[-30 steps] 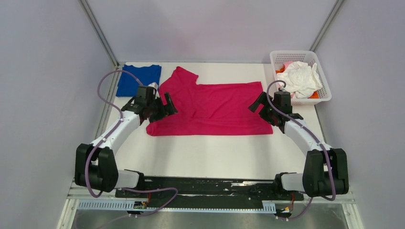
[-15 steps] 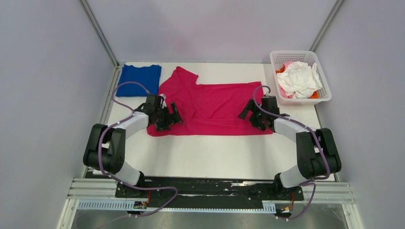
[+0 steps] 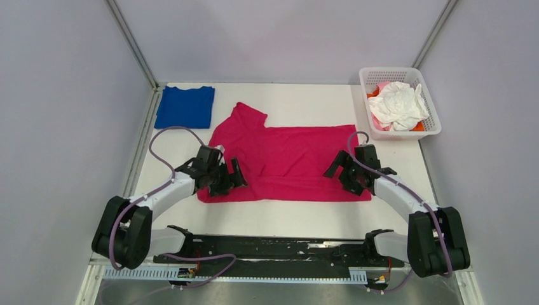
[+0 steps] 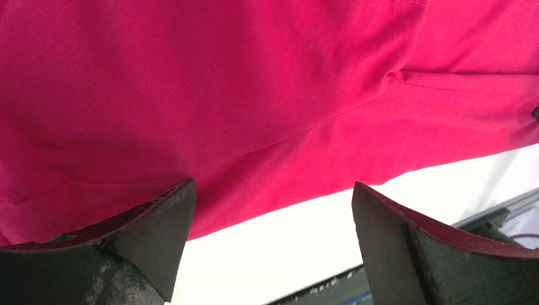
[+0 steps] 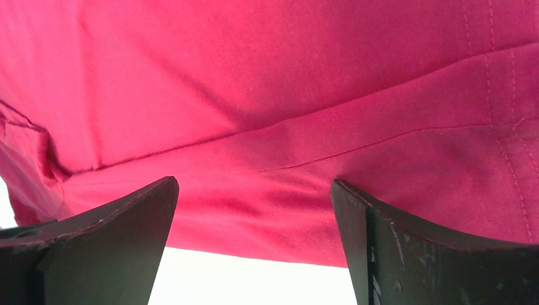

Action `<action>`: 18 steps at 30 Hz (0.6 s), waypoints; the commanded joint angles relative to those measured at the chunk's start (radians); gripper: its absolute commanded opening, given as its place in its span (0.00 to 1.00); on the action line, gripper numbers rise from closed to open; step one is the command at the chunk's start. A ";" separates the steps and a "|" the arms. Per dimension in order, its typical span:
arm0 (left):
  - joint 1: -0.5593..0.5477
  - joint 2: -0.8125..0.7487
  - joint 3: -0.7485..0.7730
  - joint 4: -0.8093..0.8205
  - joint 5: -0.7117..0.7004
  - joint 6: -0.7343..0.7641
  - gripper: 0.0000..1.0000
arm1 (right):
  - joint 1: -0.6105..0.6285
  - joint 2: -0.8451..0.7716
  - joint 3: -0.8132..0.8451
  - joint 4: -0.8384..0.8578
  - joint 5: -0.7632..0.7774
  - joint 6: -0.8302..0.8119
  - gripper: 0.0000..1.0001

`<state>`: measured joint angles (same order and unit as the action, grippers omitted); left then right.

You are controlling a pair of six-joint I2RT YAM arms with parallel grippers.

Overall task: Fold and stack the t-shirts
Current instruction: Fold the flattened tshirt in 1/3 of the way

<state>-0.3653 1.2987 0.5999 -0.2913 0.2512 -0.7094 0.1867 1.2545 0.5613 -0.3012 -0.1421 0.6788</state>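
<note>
A magenta-pink t-shirt (image 3: 283,159) lies spread flat mid-table, one sleeve pointing to the far left. My left gripper (image 3: 229,180) sits low at its near-left corner and my right gripper (image 3: 341,177) at its near-right corner. In the left wrist view the left gripper (image 4: 273,187) is open, straddling the near hem of the pink shirt (image 4: 254,95) with nothing pinched. In the right wrist view the right gripper (image 5: 254,183) is also open over the hem of the shirt (image 5: 286,95). A royal blue t-shirt (image 3: 185,107) lies folded at the far left.
A white lattice basket (image 3: 389,70) at the far right holds a crumpled white t-shirt (image 3: 397,103) over orange and pale pink cloth. Bare white table (image 3: 286,216) runs between the pink shirt's hem and the black rail at the near edge. Grey walls enclose the table.
Both grippers have drawn back toward the near edge, and the pink shirt has slid with them, away from the blue shirt. Both grippers stay open.
</note>
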 commanded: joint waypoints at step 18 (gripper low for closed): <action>-0.064 -0.263 -0.132 -0.339 -0.093 -0.129 1.00 | 0.071 -0.154 -0.075 -0.457 -0.045 0.211 1.00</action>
<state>-0.4252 1.0389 0.4793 -0.5625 0.2226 -0.8326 0.2440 1.0946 0.5106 -0.6315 -0.1814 0.8448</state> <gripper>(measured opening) 0.996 0.998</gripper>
